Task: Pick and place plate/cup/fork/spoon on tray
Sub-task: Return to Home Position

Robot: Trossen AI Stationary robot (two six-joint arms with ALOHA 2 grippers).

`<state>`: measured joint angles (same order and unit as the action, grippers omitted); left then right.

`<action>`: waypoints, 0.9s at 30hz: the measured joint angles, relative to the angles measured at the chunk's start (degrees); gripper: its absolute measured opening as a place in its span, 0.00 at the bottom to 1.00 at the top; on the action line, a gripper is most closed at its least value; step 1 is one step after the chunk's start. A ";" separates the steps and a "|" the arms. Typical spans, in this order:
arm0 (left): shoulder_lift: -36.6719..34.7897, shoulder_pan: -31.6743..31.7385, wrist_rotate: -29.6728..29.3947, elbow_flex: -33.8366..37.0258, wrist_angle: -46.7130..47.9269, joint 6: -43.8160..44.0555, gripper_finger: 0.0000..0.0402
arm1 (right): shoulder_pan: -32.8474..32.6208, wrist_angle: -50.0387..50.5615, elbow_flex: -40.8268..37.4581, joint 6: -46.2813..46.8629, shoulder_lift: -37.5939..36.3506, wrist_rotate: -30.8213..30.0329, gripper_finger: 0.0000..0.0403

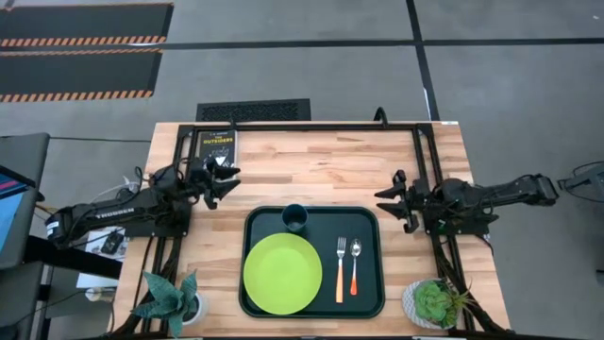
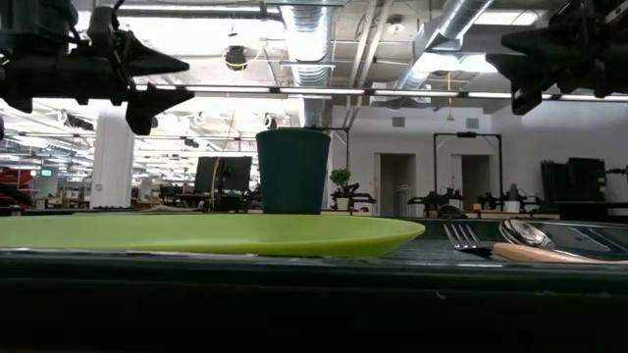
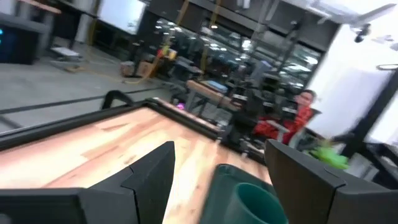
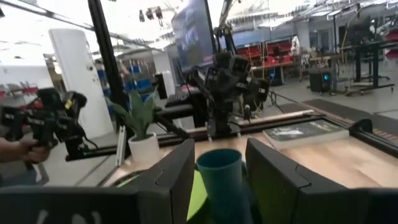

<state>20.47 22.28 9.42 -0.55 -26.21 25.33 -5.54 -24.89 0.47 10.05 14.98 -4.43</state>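
Observation:
The dark green tray (image 1: 368,219) lies at the table's near middle. On it rest the lime-green plate (image 1: 281,273) at the left, the dark teal cup (image 1: 294,217) standing upright at the far edge, the fork (image 1: 340,270) and the spoon (image 1: 355,266) side by side at the right. My left gripper (image 1: 226,181) is open and empty above the table, left of the tray's far left corner. My right gripper (image 1: 385,200) is open and empty, raised to the right of the tray. The cup also shows in the right wrist view (image 4: 221,180) and the left wrist view (image 3: 245,196).
A dark book (image 1: 215,146) lies at the table's far left. A potted plant (image 1: 170,300) stands at the near left corner and another (image 1: 434,302) at the near right. A black frame (image 1: 420,156) runs along the table's far and side edges.

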 joint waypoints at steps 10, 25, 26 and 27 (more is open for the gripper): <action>0.00 0.00 -5.92 0.08 3.01 0.26 0.59 | 0.04 5.06 -0.02 1.00 -0.02 -0.04 0.42; 0.02 0.00 -6.84 0.12 15.94 3.18 0.59 | 0.04 11.38 -0.07 1.37 -0.02 -0.04 0.42; 0.02 0.00 -6.85 0.15 16.30 3.40 0.59 | 0.04 11.55 -0.07 2.02 0.00 -0.04 0.43; 0.02 0.00 -6.86 0.15 16.41 3.42 0.59 | 0.04 11.46 -0.07 2.77 0.00 -0.04 0.43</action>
<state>20.49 22.28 2.56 -0.40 -9.80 28.74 -5.50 -13.43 0.40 12.82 14.98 -4.47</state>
